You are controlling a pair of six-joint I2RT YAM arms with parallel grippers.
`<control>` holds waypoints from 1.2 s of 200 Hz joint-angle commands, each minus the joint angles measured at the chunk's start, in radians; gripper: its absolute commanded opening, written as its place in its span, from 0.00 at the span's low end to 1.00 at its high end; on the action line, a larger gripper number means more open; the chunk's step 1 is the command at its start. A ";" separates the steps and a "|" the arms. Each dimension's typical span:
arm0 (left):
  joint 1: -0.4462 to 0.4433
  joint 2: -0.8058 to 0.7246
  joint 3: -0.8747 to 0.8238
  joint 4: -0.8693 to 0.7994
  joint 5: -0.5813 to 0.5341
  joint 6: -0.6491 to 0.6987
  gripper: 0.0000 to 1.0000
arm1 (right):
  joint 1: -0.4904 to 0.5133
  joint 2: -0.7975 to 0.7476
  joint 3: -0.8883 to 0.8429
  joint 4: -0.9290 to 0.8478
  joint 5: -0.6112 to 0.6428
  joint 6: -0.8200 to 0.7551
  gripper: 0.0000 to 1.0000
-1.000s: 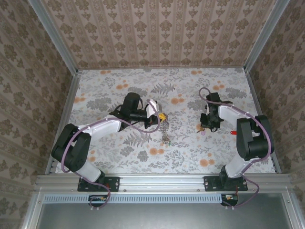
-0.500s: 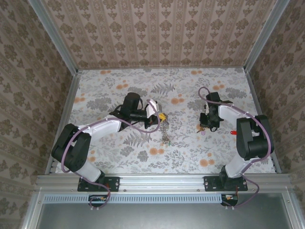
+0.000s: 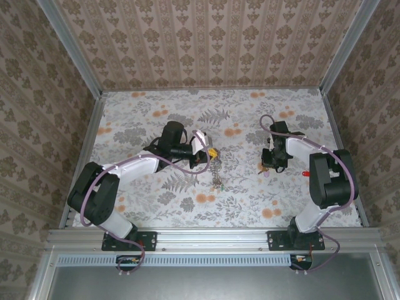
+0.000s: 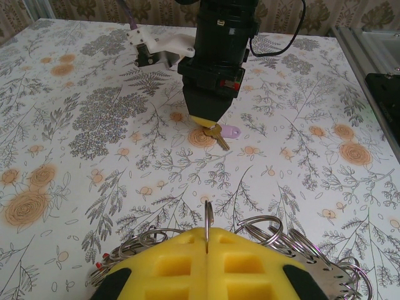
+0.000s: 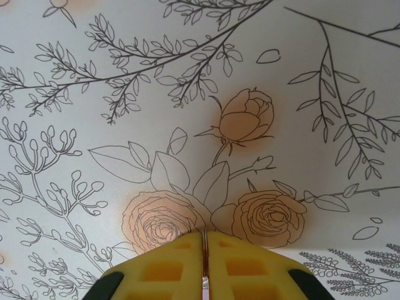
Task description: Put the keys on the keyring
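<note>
We are at the pick-up step for one more key. The left gripper (image 3: 211,154), over the middle of the surface (image 3: 250,200), has its jaws clenched on the keyring (image 4: 207,215). In the left wrist view its thin hoop stands edge-on between the yellow pads, with a bunch of small split rings (image 4: 270,228) crowding round it. From above, the keys (image 3: 217,178) already on it trail toward the near side.

Well apart to the right, the right gripper (image 3: 269,164) is down at the surface with its jaws closing on a purple-headed key (image 4: 228,132). The left wrist view shows a brass-coloured blade and a lilac head poking out beneath its tip. Its own camera shows a thin metal edge between the pads. We cannot tell whether the key has left the surface.

As we judge it, the next move is to lift the key clear and carry it left across the gap to the hoop. There we must turn it so the hole in its head meets the hoop's open end. We cannot see where that opening lies, so the left arm may first have to present it. The hoop is thin and the hole small, so the approach wants to be slow, with the hoop held steady. A small red item (image 3: 305,173) just right of the right gripper is probably another key waiting.
</note>
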 commanded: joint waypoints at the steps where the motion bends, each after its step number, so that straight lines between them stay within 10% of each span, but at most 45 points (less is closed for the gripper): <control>1: -0.004 -0.020 0.018 0.006 0.026 -0.002 0.00 | 0.003 0.005 0.025 -0.019 0.002 -0.009 0.12; 121: -0.005 -0.017 0.017 0.009 0.029 -0.002 0.00 | 0.013 -0.053 0.016 0.004 0.004 -0.052 0.06; 240: -0.003 -0.019 0.004 0.040 0.036 -0.021 0.00 | 0.079 -0.468 -0.210 0.398 -0.579 -0.352 0.00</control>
